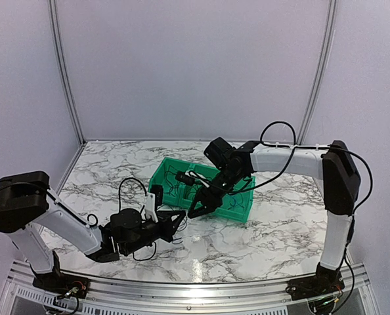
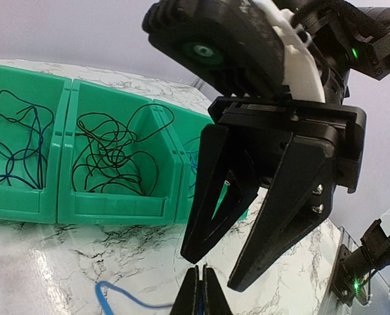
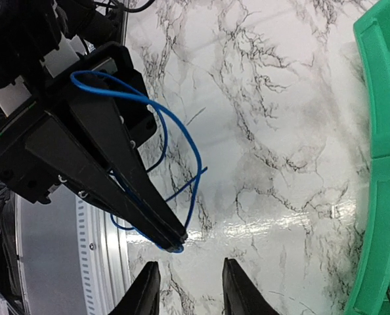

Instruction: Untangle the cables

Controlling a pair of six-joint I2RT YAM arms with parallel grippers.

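Pinching blue cable [image 3: 197, 161] in left tool [image 3: 175, 244]

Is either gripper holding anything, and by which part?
The left gripper pinches the blue wire at a bend of its loop, between its fingertips. The right gripper is open, holding nothing.

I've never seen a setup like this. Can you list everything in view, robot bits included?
green bin: one, green, split into compartments, middle of the table
thin wires: tangled, too many to count, black and blue, inside the bin's compartments
blue cable: one, blue, a loop outside the bin, over the table
table: one, white marble with grey veins, under everything
left arm: one, white and black, reaching in from the left
right arm: one, white and black, reaching in from the right
left gripper: one, black, shut on the blue cable
right gripper: one, black, open, facing the left gripper's tip
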